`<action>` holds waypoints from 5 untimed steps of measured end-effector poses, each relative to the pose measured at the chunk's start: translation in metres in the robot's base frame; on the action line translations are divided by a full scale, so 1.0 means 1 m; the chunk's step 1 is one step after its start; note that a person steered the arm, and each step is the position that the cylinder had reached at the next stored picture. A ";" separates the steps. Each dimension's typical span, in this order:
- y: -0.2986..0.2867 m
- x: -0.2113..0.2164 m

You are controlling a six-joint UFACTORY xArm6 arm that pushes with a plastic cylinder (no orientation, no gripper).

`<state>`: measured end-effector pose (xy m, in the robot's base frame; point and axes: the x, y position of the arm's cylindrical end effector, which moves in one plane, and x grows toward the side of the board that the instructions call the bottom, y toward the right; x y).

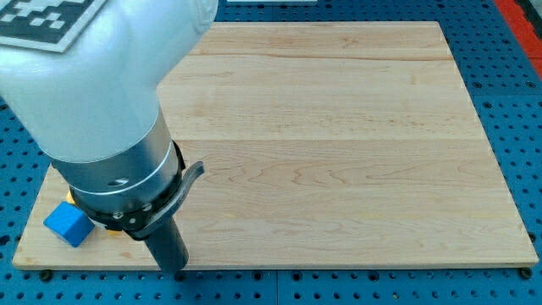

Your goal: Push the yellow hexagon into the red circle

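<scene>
My arm fills the view's left and hides much of the board's lower left corner. The dark rod comes down from it, and my tip [174, 269] rests near the board's bottom edge. A blue cube [68, 224] lies to the tip's left in the bottom left corner. A small yellow sliver [73, 198] shows just above the cube, at the edge of the arm's body. Its shape cannot be made out. No red circle shows; the arm may hide it.
The wooden board [339, 152] lies on a blue perforated table [517, 102]. A marker tag [42, 21] sits on the arm at the view's top left.
</scene>
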<state>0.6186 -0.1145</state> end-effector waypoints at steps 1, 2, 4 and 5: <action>-0.005 0.000; -0.012 0.000; -0.106 0.000; -0.120 -0.011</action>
<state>0.6076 -0.2344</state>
